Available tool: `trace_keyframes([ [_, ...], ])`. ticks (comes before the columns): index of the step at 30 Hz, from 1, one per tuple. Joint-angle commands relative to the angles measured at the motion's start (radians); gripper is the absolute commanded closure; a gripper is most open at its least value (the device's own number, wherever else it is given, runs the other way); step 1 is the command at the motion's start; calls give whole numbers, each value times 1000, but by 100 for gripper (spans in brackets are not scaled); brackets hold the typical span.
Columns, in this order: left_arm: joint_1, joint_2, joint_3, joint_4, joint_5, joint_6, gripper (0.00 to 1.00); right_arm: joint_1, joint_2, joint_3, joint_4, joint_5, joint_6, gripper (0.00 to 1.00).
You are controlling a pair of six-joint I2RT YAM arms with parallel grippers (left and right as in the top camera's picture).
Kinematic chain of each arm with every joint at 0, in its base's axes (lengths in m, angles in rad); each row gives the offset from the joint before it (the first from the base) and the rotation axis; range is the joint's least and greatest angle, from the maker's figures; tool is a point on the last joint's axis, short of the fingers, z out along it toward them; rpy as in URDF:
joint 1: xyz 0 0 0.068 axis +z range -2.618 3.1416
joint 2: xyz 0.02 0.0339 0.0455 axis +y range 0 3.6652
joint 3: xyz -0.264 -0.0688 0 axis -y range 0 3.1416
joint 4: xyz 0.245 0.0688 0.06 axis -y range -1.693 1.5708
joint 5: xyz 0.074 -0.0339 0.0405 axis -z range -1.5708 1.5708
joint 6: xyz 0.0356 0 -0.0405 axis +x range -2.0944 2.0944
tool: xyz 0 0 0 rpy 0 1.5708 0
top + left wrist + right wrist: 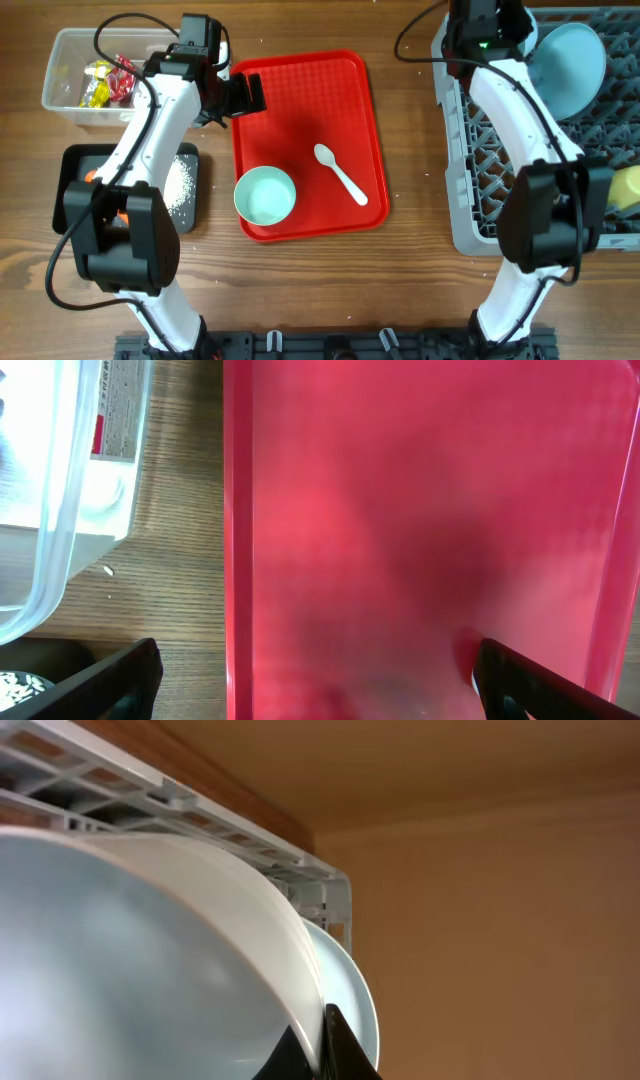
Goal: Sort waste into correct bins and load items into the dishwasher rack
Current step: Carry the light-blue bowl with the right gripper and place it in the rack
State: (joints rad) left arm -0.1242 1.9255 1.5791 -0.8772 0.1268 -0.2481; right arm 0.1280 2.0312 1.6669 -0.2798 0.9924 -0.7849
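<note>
At upper right, a pale blue plate (pixel 572 60) is leaning in the rack (pixel 470 190). The right tool (pixel 325 1050) has an unclear grip, and the left tool (pixel 248 95) is hovering spread over the tray (pixel 340 100).

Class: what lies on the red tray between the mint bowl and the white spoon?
Nothing: only bare red tray separates the mint bowl from the white spoon, as the overhead view shows.

Wooden table (pixel 410 150) carrying four things: back left a clear plastic bin (pixel 50 88), and just in front of it a black bin (pixel 62 195). In the centre the red tray (pixel 310 100) lies flat, just beside both bins, and well apart on the right sits the grey dishwasher rack (pixel 470 210), running out of view. A few white specks (pixel 108 571) dot the wood between clear bin and tray.
</note>
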Motion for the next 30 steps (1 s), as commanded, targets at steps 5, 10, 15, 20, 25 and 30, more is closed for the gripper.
trace_keyframes([
  [5, -2, -24, 5, 2, -9, 1, 0, 2, 73, 14, 47, 67, -104, 96],
  [10, -2, -24, 5, 2, -9, 1, 0, 1, 73, 14, 116, 123, -148, 96],
  [15, -2, -24, 5, 2, -9, 1, 0, 1, 73, 13, 122, 135, -129, 96],
  [20, -2, -24, 5, 2, -9, 1, 0, 1, 87, -6, 117, 122, -129, 96],
  [25, -2, -24, 5, 2, -9, 1, 0, 2, 126, -6, 105, 129, -129, 96],
  [30, -2, -24, 5, 2, -9, 1, 0, 2, 126, -6, 108, 126, -128, 96],
])
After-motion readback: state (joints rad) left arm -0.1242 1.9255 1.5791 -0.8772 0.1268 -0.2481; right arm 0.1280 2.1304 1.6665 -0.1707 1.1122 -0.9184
